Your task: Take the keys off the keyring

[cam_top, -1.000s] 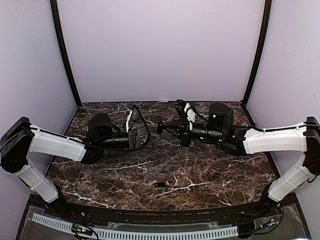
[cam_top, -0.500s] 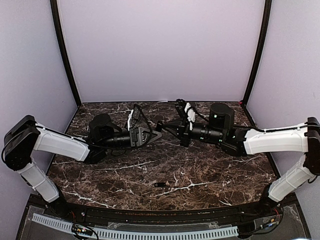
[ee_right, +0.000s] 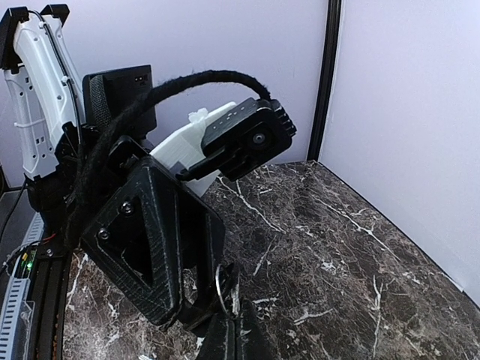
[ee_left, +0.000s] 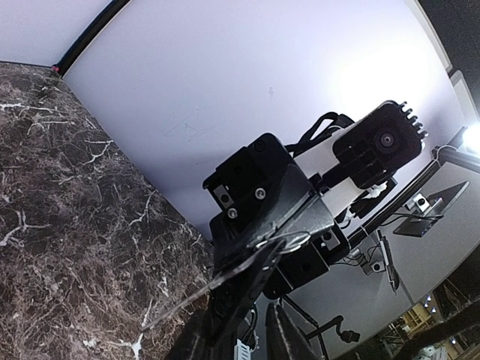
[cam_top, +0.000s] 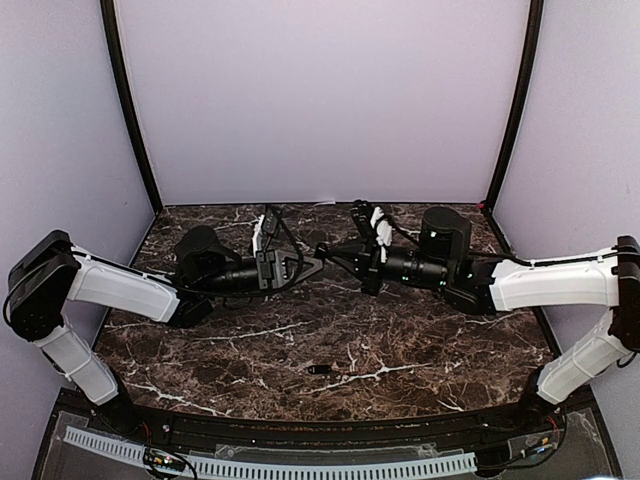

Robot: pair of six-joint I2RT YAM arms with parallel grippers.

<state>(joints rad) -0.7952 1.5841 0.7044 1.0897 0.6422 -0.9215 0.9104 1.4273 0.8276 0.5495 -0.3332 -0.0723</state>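
My two grippers meet above the middle of the marble table (cam_top: pixel 420 340). My right gripper (cam_top: pixel 323 252) (ee_right: pixel 234 313) is shut on the thin silver keyring (ee_right: pixel 219 279) (ee_left: pixel 291 241). A key (ee_right: pixel 238 289) hangs from the ring beside its fingertips. Its long silvery blade (ee_left: pixel 214 283) slants down past my left gripper (ee_left: pixel 259 319) (cam_top: pixel 308 266). The left fingers (ee_left: pixel 289 341) stand on either side of that key with a narrow gap showing; whether they pinch it is unclear. Another small dark key (cam_top: pixel 320 369) lies loose on the table near the front.
Lilac walls (cam_top: pixel 320 100) close off the back and both sides. Black corner posts (cam_top: pixel 130 110) stand at the back corners. A white slotted cable duct (cam_top: pixel 270 465) runs along the near edge.
My left gripper has moved up slightly beside the right gripper's tips, and its jaws have narrowed. The right arm and the loose key have stayed put.
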